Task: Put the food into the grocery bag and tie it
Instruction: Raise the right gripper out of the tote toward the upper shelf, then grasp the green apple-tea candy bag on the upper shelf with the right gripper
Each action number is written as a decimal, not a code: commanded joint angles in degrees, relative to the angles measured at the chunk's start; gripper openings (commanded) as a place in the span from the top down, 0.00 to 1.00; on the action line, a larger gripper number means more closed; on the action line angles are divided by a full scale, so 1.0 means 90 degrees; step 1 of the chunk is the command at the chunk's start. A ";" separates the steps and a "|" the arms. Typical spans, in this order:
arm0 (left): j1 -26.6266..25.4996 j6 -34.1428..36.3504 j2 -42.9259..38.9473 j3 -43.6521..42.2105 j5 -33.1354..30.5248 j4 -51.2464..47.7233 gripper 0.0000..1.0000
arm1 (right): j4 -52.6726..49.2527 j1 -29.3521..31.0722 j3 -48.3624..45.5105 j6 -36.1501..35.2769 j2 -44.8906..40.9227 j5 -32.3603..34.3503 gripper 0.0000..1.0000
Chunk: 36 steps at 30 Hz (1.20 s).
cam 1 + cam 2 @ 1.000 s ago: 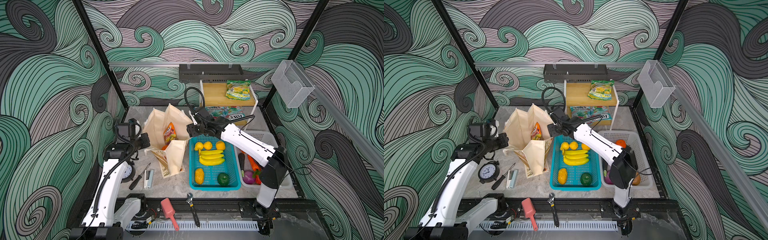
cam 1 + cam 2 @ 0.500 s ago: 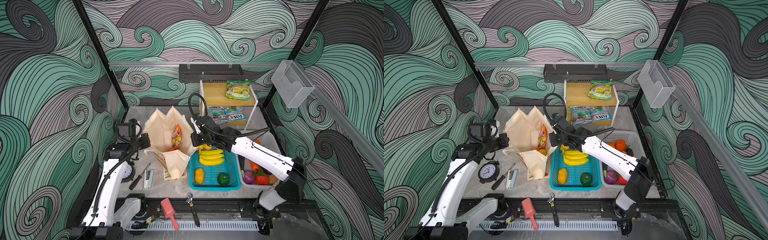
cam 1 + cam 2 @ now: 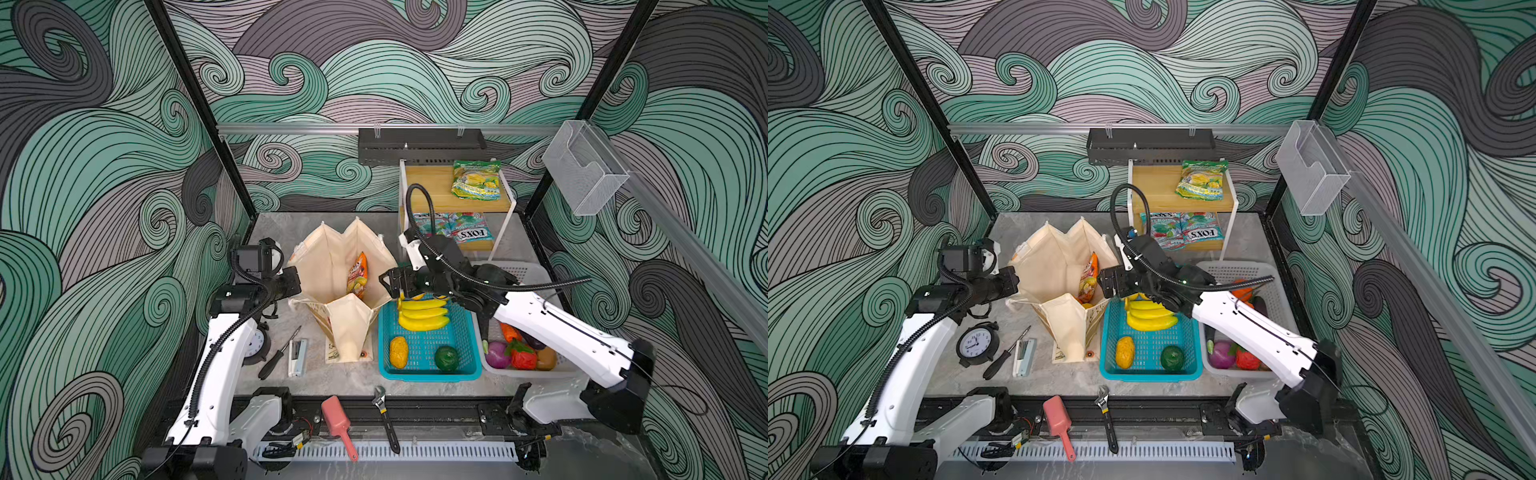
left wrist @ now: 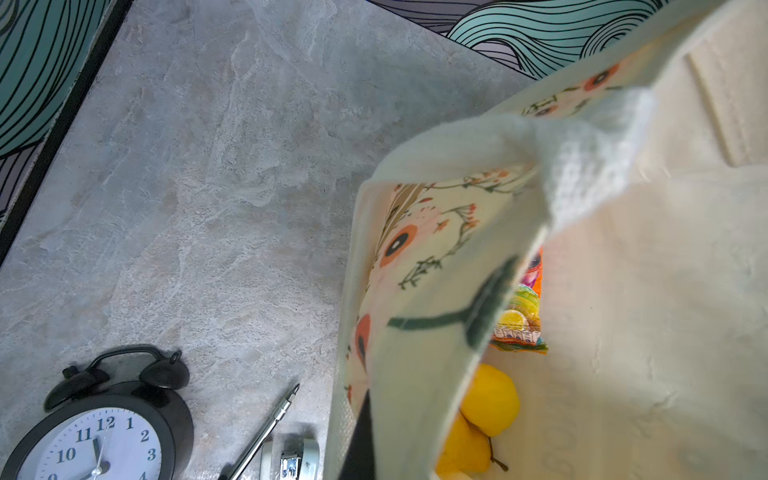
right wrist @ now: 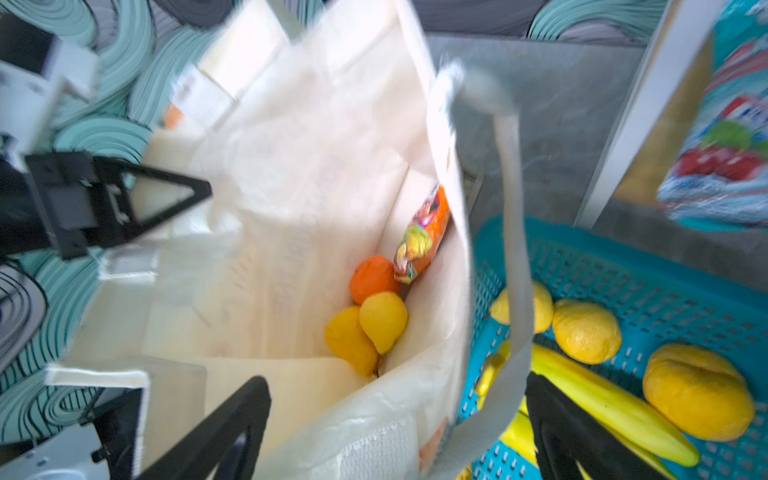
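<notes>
The grocery bag [image 3: 332,257] is cream canvas. Its outside carries a floral print of orange-red blossoms, thin dark stems and a deep green leaf, and its handle [image 5: 515,249] is white. Inside show an orange-red candy packet [image 5: 424,232], an orange fruit [image 5: 372,278] and two yellow fruits [image 5: 382,320]. The basket [image 3: 428,374] is teal and holds yellow bananas [image 3: 422,316], a ribbed orange fruit [image 3: 398,352] and a dark green fruit [image 3: 446,358]. The walls [image 3: 374,62] bear black-lined swirls in teal, grey and mauve. The table [image 3: 282,224] is grey and marbled.
</notes>
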 commanded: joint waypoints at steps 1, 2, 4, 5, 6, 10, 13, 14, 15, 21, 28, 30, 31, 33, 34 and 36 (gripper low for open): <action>0.0070 -0.0004 -0.0027 0.0023 -0.0003 0.0110 1.00 | -0.0146 -0.0624 0.0361 -0.0301 -0.0632 0.0059 0.00; 0.0070 -0.0007 -0.0021 0.0022 0.0010 0.0111 1.00 | -0.0127 -0.0921 0.0406 -0.0319 -0.0775 -0.0052 0.00; 0.0068 -0.0009 -0.0019 0.0021 0.0032 0.0108 1.00 | -0.0179 -0.1500 0.0572 -0.0407 -0.0942 -0.0240 0.00; 0.0065 -0.0009 -0.0009 0.0022 0.0063 0.0113 1.00 | -0.0252 -0.1812 0.0693 -0.0459 -0.0997 -0.0297 0.00; 0.0064 -0.0009 -0.0016 0.0022 0.0083 0.0110 1.00 | -0.0309 -0.2062 0.0803 -0.0495 -0.0999 -0.0358 0.00; 0.0061 -0.0018 -0.0012 0.0011 0.0103 0.0120 1.00 | -0.0398 -0.3080 0.1227 -0.0428 -0.0775 -0.0771 0.00; 0.0061 -0.0011 -0.0040 0.0013 0.0115 0.0128 1.00 | -0.0389 -0.3550 0.1458 -0.0384 -0.0589 -0.0587 0.00; 0.0061 -0.0010 -0.0057 0.0004 0.0108 0.0145 1.00 | -0.0341 -0.3647 0.1513 -0.0394 -0.0529 -0.0494 0.00; 0.0060 -0.0014 -0.0058 0.0003 0.0097 0.0138 1.00 | -0.0253 -0.3734 0.1536 -0.0417 -0.0473 -0.0481 0.01; 0.0064 0.0010 -0.0105 0.0012 0.0108 0.0140 1.00 | -0.0026 -0.4358 0.1774 -0.0477 -0.0018 -0.0721 0.08; 0.0064 0.0019 -0.0111 0.0012 0.0115 0.0130 1.00 | -0.0007 -0.4687 0.1870 -0.0410 0.0346 -0.1027 0.10; 0.0064 0.0019 -0.0106 0.0022 0.0141 0.0110 1.00 | 0.0032 -0.4723 0.1859 -0.0421 0.0389 -0.1022 0.09; 0.0067 0.0021 -0.0106 0.0020 0.0159 0.0120 1.00 | 0.0044 -0.4761 0.1877 -0.0420 0.0440 -0.1031 0.09; 0.0065 0.0015 -0.0114 0.0012 0.0158 0.0132 1.00 | 0.0046 -0.4829 0.1921 -0.0407 0.0527 -0.1128 0.08; 0.0063 0.0020 -0.0107 0.0012 0.0158 0.0130 1.00 | 0.0044 -0.4854 0.1950 -0.0401 0.0572 -0.1160 0.07; 0.0069 0.0016 -0.0106 0.0012 0.0160 0.0121 1.00 | 0.0068 -0.4893 0.1986 -0.0390 0.0656 -0.1200 0.07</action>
